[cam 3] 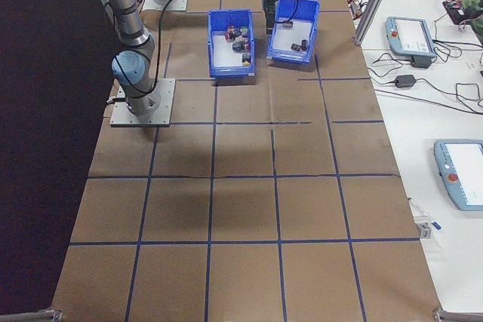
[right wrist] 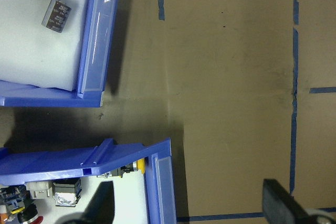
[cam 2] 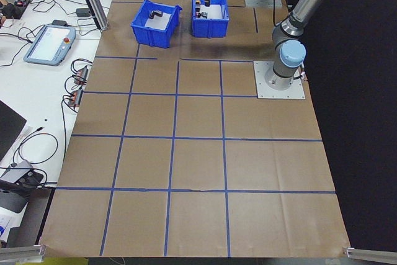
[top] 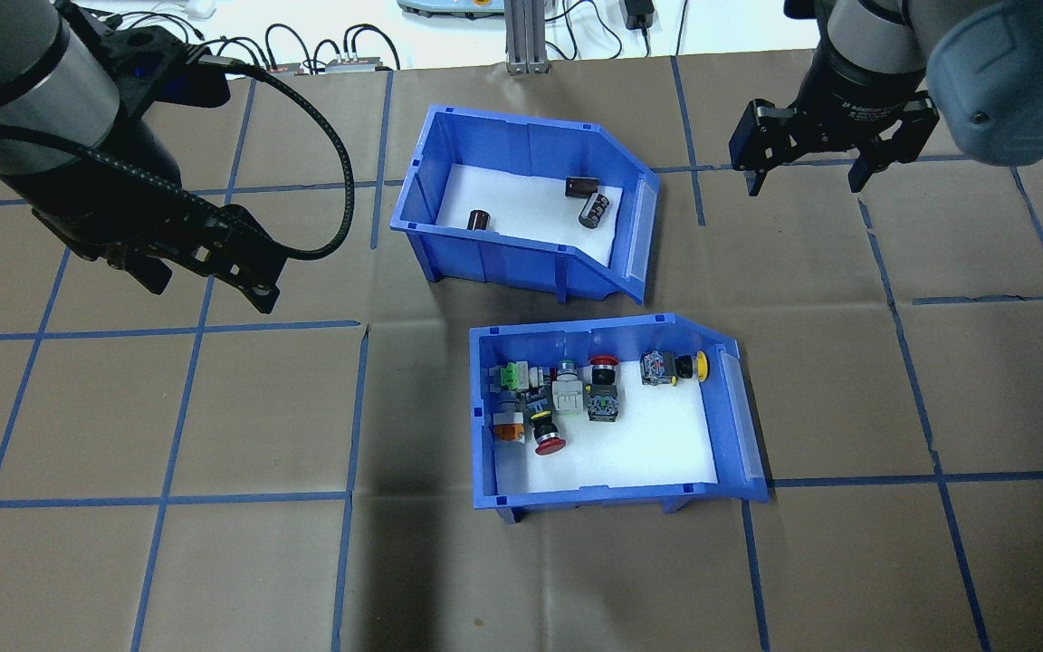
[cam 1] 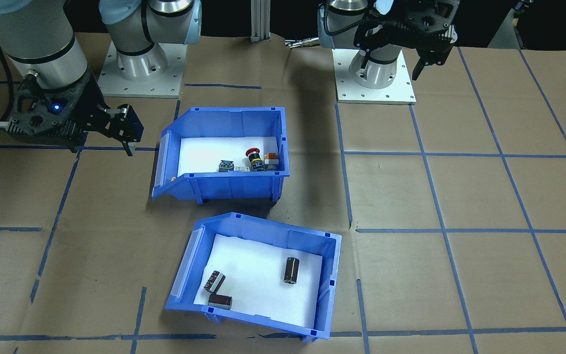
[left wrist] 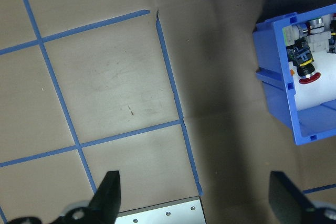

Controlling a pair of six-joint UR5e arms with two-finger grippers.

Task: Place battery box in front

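Note:
The battery box [top: 503, 258] is a blue bin with a white foam floor, and it holds three dark cylinders [top: 594, 210]. It sits on the far side of the table from the robot, tilted, with its clear lip toward the right. In the front-facing view the battery box [cam 1: 243, 223] lies nearest the camera. My left gripper [top: 209, 285] hangs open over bare table to the left of both bins, holding nothing. My right gripper [top: 804, 181] is also open, above the table to the right of the battery box. In the right wrist view the battery box [right wrist: 42, 98] shows at the upper left.
A second blue bin [top: 612, 493] of colourful push-button switches stands just robot-side of the battery box, a narrow gap between them. Two arm base plates [cam 1: 376, 88] sit at the robot's edge. An aluminium post [top: 521, 36] and cables line the far edge.

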